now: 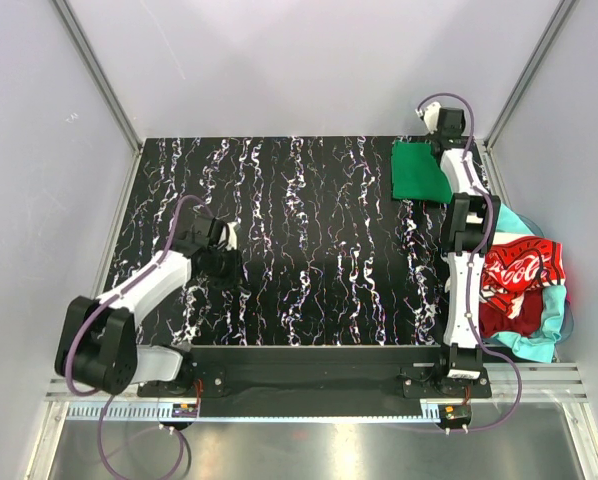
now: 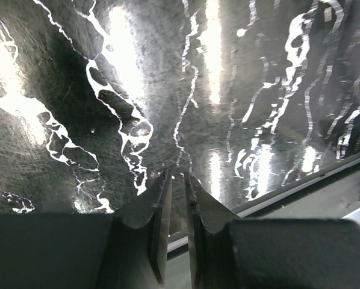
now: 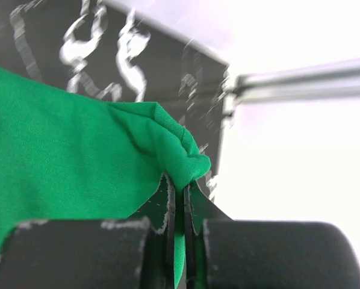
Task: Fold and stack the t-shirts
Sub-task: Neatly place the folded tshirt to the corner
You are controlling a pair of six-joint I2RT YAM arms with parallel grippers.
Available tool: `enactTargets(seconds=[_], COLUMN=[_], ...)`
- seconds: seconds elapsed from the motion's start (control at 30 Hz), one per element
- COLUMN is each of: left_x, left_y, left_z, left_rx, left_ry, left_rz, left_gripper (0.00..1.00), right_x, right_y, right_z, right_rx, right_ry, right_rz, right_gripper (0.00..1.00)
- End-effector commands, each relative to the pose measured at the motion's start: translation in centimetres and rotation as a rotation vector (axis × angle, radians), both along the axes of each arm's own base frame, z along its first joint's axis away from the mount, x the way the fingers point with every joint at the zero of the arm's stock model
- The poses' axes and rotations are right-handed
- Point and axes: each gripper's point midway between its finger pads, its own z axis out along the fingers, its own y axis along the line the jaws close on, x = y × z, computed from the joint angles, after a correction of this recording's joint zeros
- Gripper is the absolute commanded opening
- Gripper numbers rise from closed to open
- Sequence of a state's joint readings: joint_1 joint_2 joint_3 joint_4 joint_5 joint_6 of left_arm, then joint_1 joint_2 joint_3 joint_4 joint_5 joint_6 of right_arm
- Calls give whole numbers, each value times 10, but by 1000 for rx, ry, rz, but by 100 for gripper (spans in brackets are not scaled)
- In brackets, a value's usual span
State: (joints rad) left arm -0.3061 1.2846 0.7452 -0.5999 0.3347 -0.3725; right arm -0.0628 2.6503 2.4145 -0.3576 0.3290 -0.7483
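1. Right wrist view: a corner of the green t-shirt (image 3: 77, 156) is pinched between the closed fingers of the right gripper (image 3: 179, 198).
2. The folded green t-shirt is laid at the table's (image 1: 299, 240) far right corner.
3. The red t-shirt (image 1: 519, 275) and turquoise t-shirt (image 1: 554, 310) are heaped together off the table's right edge.
4. The left gripper (image 2: 177, 186) is held nearly closed above bare table, gripping nothing.

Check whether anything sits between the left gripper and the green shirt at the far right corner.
Nothing visible does. The left gripper sits over bare marbled table, and the tabletop across to the green shirt holds no objects. The right gripper is shut on that shirt's edge.
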Motion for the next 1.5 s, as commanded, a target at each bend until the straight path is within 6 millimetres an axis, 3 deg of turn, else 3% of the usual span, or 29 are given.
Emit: enactTargets(seconds=[0.0, 0.37, 0.53, 0.83, 0.87, 0.9, 0.97, 1.0, 1.1, 1.13, 1.23, 1.33, 1.37, 1.43, 1.47], left_x=[18, 16, 21, 18, 16, 15, 15, 15, 15, 13, 13, 18, 20, 23, 24], left_y=[-2, 1, -2, 0, 0, -1, -1, -1, -2, -2, -8, -17, -20, -25, -28], left_z=[2, -15, -16, -15, -17, -17, -17, -16, -12, -12, -5, 8, 14, 29, 36], left_rx=[12, 52, 44, 56, 55, 47, 44, 45, 37, 32, -14, -74, -97, -137, -160], left_ry=[-41, 43, 48, 62, 67, 68, 67, 65, 56, 60, 39, -5, -22, -69, -93], left_rz=[-26, -56, -55, -63, -60, -61, -59, -58, -56, -55, -38, -21, -15, -18, -23], left_gripper=[18, 16, 15, 14, 14, 14, 14, 14, 14, 14, 14, 14, 15, 15, 15], right_x=[41, 64, 63, 72, 73, 73, 72, 71, 61, 57, 34, 6, 2, -26, -37], right_y=[-8, -44, -46, -44, -45, -46, -50, -52, -65, -63, -62, -32, -6, 23, 44], right_z=[45, 45, 35, 40, 43, 44, 48, 58, 83, 90, 120, 151, 159, 174, 169], right_rx=[-84, -120, -118, -78, -81, -83, -80, -85, -98, -103, -104, -20, 11, 130, 197], right_ry=[-198, -303, -282, -359, -376, -383, -385, -398, -415, -416, -414, -431, -432, -441, -390], right_rz=[101, 209, 247, 326, 323, 315, 286, 271, 177, 155, 57, -23, -8, -59, -39], right_gripper=[0, 0, 0, 0, 5, 31, 48, 63, 68, 80, 81, 84, 86, 88, 99])
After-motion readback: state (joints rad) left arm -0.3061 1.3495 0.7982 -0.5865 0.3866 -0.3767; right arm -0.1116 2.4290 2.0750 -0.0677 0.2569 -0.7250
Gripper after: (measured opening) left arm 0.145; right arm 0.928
